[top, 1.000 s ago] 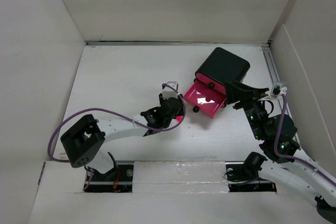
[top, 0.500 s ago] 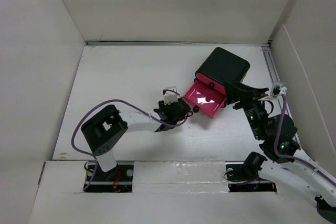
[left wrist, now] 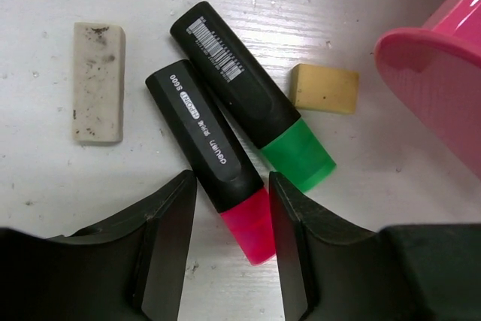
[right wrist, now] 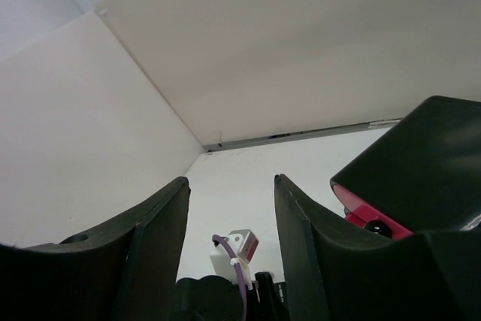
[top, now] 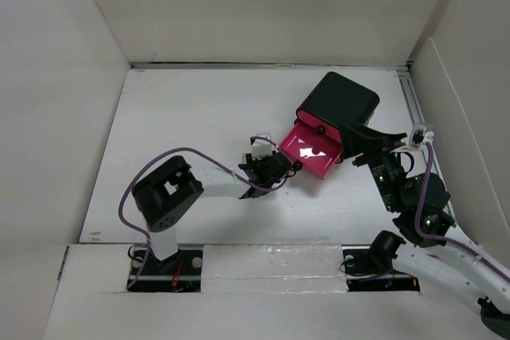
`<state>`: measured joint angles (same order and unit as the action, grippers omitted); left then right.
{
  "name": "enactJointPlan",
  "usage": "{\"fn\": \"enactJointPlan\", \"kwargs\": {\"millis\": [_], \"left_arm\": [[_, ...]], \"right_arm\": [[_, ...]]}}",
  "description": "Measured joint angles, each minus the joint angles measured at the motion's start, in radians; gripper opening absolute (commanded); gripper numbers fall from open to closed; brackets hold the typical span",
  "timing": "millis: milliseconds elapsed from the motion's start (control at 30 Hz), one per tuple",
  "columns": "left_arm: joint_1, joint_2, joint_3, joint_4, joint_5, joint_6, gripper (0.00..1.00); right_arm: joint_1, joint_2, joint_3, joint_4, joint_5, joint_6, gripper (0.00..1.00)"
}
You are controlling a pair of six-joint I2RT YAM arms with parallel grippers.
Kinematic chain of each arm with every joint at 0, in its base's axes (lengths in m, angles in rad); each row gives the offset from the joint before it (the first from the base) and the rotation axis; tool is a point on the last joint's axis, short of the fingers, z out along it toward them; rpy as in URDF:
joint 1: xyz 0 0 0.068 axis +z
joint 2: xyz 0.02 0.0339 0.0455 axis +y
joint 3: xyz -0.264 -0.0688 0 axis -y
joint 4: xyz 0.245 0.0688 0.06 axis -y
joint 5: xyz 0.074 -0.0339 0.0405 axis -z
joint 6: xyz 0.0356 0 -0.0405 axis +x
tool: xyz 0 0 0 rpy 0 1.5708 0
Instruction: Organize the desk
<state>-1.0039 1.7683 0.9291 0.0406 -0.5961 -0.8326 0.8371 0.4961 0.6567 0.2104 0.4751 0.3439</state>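
The desk (top: 183,117), a broad white tabletop, filled the floor of the walled cell. Its clutter sat right of centre, just left of the pink drawer (top: 315,149), which was pulled out of the black cabinet (top: 339,101).

The left gripper (left wrist: 233,186) was far nearer to that clutter than the right one. Its jaws were parted and straddled the pink end of the pink-tipped highlighter (left wrist: 203,133). A sliver of desk showed between the pen and one finger, so I judged nothing was pinched yet. In the left wrist view the pen's long axis ran on a slant, with the black butt away from the hand and the pink end in the gap. The jaws would therefore close across the pen at an angle rather than squarely, and it might twist as they met.

The green-tipped highlighter (left wrist: 233,84) lay alongside it, touching or nearly so. A smudged white eraser (left wrist: 98,83) and a tan eraser (left wrist: 325,89) flanked the pair.

The right gripper (right wrist: 230,180) had its fingers spread on nothing, beside the cabinet's right front corner.

White print on the pink-tipped pen, seen upside down, read "deli" and "S600". The green one carried a barcode whose digits were too small to read.
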Motion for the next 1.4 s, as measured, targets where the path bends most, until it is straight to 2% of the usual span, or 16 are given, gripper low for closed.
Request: {"fn": "enactJointPlan", "kwargs": {"millis": [133,267,333,467,533,667,733,1033,1400], "left_arm": [[0.0,-0.024,-0.031,0.001,-0.001,-0.002,0.4],[0.0,-0.051,-0.06,-0.008,-0.002,-0.005,0.56],[0.0,-0.053,-0.061,-0.01,-0.006,-0.003,0.56],[0.0,-0.052,-0.061,-0.018,-0.013,0.0,0.33],[0.0,-0.051,-0.061,-0.024,-0.017,0.003,0.29],[0.0,-0.051,-0.061,-0.025,-0.016,0.002,0.13],[0.0,-0.053,-0.061,-0.03,-0.016,-0.001,0.09],[-0.053,-0.124,-0.072,-0.166,-0.032,-0.042,0.02],[-0.083,-0.379,-0.076,-0.242,-0.058,-0.048,0.01]], "right_arm": [[0.0,0.009,0.0,0.0,0.0,0.0,0.55],[0.0,0.012,0.0,0.0,0.0,0.0,0.55],[0.0,0.014,0.0,0.0,0.0,0.0,0.55],[0.0,0.015,0.0,0.0,0.0,0.0,0.55],[0.0,0.014,0.0,0.0,0.0,0.0,0.55],[0.0,0.013,0.0,0.0,0.0,0.0,0.55],[0.0,0.012,0.0,0.0,0.001,0.0,0.55],[0.0,0.013,0.0,0.0,0.001,0.0,0.55],[0.0,0.014,0.0,0.0,0.002,0.0,0.55]]}}
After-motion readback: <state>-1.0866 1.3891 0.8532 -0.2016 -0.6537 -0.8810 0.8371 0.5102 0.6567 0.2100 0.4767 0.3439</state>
